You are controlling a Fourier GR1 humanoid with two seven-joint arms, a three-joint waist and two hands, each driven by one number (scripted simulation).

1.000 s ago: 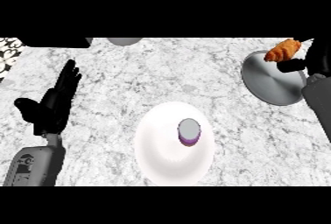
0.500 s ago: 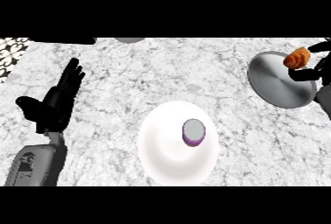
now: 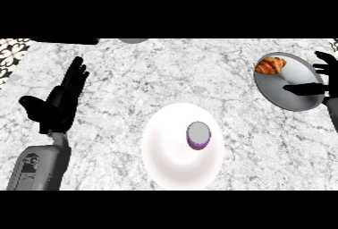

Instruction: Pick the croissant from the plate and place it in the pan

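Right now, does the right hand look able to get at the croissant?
Probably yes. The right hand is open at the right rim of the pan, and the croissant lies uncovered in its upper left part. Only bare pan shows between them, with nothing standing in the way.

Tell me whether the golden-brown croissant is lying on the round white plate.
No, the golden-brown croissant lies in the round grey pan, well apart from the round white plate.

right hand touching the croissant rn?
Apart. The head view shows the croissant lying at the upper left of the pan, with a bare grey strip of pan between it and the right hand at the view's right edge.
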